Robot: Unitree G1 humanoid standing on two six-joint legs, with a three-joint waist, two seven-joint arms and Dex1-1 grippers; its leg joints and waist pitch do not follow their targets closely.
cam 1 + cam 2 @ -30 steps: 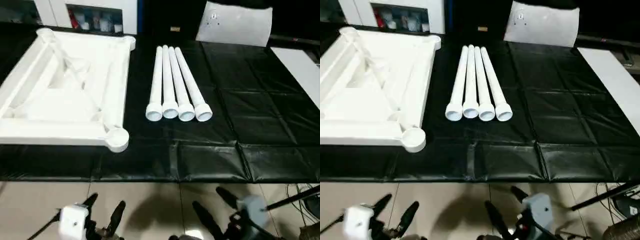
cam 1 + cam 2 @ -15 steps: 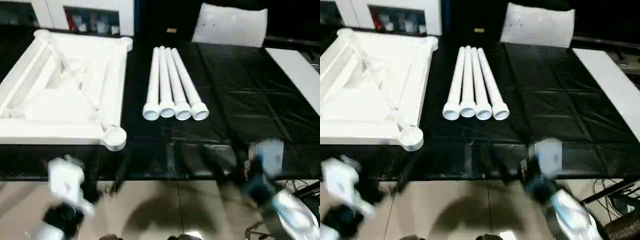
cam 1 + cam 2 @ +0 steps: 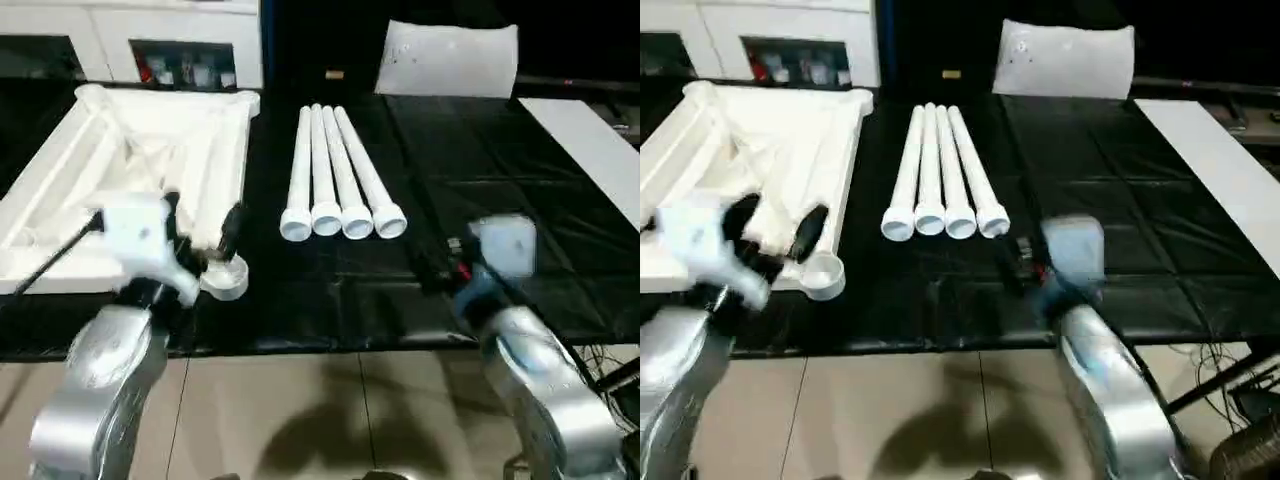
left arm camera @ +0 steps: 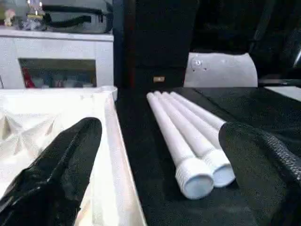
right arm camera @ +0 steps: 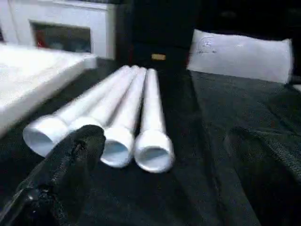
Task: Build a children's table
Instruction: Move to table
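The children's table lies in parts on a black mat. Its white square top [image 3: 130, 160] rests upside down at the left, ribs and round corner sockets facing up. Several long white legs [image 3: 335, 170] lie side by side at the centre, wide ends toward me. My left gripper [image 3: 200, 222] hovers open over the top's near right corner, by its socket [image 3: 228, 280]. My right gripper [image 5: 164, 188] is open just short of the legs' [image 5: 117, 113] near ends, nothing between its fingers [image 5: 66, 174]. The left wrist view has the top's rim [image 4: 117, 155] between the open fingers [image 4: 56, 174].
A white cabinet [image 3: 190, 50] with dark openings stands behind the top. A white cushion-like bag [image 3: 450, 60] lies at the back. A white panel [image 3: 600, 150] lies on the mat's [image 3: 520, 180] right side. Tiled floor [image 3: 330, 420] runs along the near edge.
Both arms have risen from low over the floor and reached forward over the mat's near edge, the left to the top's near corner, the right toward the legs' ends. Both grippers stayed open.
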